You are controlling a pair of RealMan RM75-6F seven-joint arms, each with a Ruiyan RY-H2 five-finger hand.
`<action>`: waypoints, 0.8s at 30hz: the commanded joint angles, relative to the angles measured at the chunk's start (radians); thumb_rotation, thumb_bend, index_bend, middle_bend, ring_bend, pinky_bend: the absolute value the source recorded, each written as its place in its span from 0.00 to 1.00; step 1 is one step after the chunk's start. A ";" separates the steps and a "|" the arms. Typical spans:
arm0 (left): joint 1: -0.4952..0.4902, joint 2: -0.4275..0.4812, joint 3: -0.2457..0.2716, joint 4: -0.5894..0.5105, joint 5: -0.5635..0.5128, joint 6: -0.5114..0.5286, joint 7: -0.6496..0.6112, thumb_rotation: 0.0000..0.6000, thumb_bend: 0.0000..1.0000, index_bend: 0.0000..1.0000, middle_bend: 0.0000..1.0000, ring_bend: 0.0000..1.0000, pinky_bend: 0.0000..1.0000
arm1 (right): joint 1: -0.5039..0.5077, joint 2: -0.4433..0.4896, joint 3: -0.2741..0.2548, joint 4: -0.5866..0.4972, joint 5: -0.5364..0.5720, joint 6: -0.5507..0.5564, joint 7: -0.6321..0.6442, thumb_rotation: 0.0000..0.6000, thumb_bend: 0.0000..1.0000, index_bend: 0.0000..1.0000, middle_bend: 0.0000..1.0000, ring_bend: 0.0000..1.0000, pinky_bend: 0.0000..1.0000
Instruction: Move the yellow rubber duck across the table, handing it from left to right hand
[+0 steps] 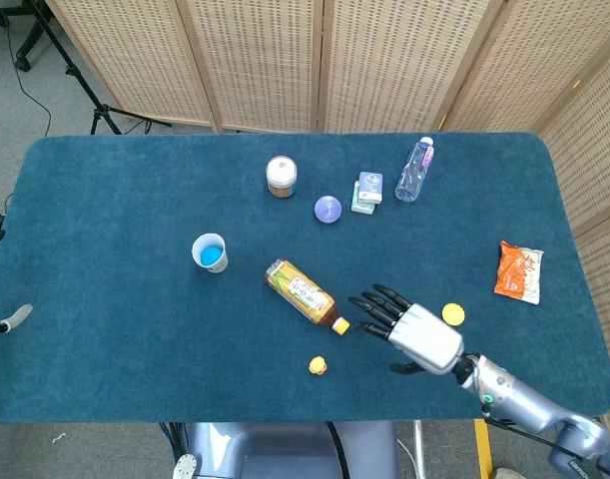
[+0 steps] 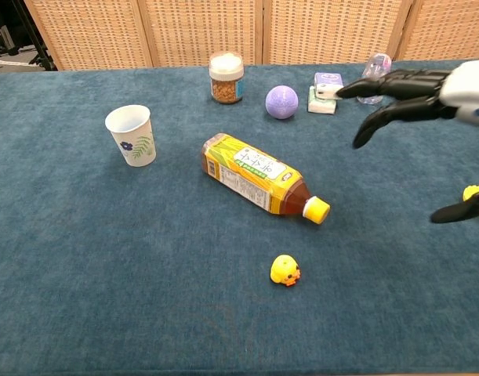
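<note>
Reaching in from the wrong side risks skipping the handover: the right robot hand [image 1: 416, 334] hovers spread wide, holding nothing, near the tea bottle [image 1: 305, 293], which it could knock. Yellow rubber duck [image 2: 284, 270] lies untouched on the bench [image 1: 105, 200]. Left robot hand barely visible; open and raised

I see the small yellow rubber duck [image 1: 318, 366] just in front of the lying amber tea bottle [image 1: 305, 294]. My right hand [image 1: 409, 330] hovers right of both, and the white paper cup [image 1: 210, 252] stands left of the bottle.
</note>
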State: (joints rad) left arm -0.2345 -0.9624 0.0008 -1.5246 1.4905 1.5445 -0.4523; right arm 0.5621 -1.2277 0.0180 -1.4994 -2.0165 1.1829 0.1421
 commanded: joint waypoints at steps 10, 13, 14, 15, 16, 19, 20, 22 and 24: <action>0.013 -0.002 -0.017 0.001 0.028 -0.015 0.002 1.00 0.20 0.02 0.00 0.00 0.00 | 0.123 -0.157 0.022 -0.063 0.013 -0.176 -0.284 1.00 0.06 0.29 0.00 0.00 0.00; 0.015 0.000 -0.020 0.002 0.033 -0.022 -0.001 1.00 0.20 0.02 0.00 0.00 0.00 | 0.145 -0.196 0.013 -0.050 0.026 -0.214 -0.320 1.00 0.08 0.30 0.00 0.00 0.00; 0.015 0.000 -0.022 0.002 0.033 -0.024 -0.003 1.00 0.20 0.02 0.00 0.00 0.00 | 0.148 -0.205 0.011 -0.048 0.033 -0.222 -0.324 1.00 0.10 0.30 0.00 0.00 0.00; 0.016 0.000 -0.024 0.003 0.033 -0.025 -0.004 1.00 0.20 0.02 0.00 0.00 0.00 | 0.154 -0.217 0.010 -0.044 0.042 -0.229 -0.330 1.00 0.10 0.30 0.00 0.00 0.00; 0.017 0.000 -0.026 0.004 0.034 -0.025 -0.005 1.00 0.20 0.02 0.00 0.00 0.00 | 0.158 -0.225 0.010 -0.038 0.048 -0.234 -0.336 1.00 0.11 0.30 0.00 0.00 0.00; 0.020 0.000 -0.029 0.005 0.037 -0.028 -0.007 1.00 0.20 0.02 0.00 0.00 0.00 | 0.169 -0.248 0.009 -0.019 0.069 -0.251 -0.348 1.00 0.13 0.31 0.00 0.00 0.00; 0.021 0.000 -0.030 0.005 0.039 -0.029 -0.008 1.00 0.20 0.02 0.00 0.00 0.00 | 0.174 -0.255 0.007 -0.014 0.076 -0.256 -0.351 1.00 0.13 0.31 0.00 0.00 0.00; 0.022 0.001 -0.033 0.005 0.041 -0.031 -0.010 1.00 0.20 0.02 0.00 0.00 0.00 | 0.183 -0.270 0.004 0.002 0.088 -0.267 -0.358 1.00 0.14 0.32 0.00 0.00 0.00; 0.022 0.001 -0.034 0.006 0.042 -0.033 -0.010 1.00 0.20 0.02 0.00 0.00 0.00 | 0.188 -0.280 0.002 0.010 0.097 -0.273 -0.363 1.00 0.15 0.32 0.00 0.00 0.00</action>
State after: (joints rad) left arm -0.2122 -0.9613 -0.0335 -1.5184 1.5327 1.5118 -0.4618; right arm 0.7467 -1.5044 0.0217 -1.4922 -1.9229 0.9133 -0.2177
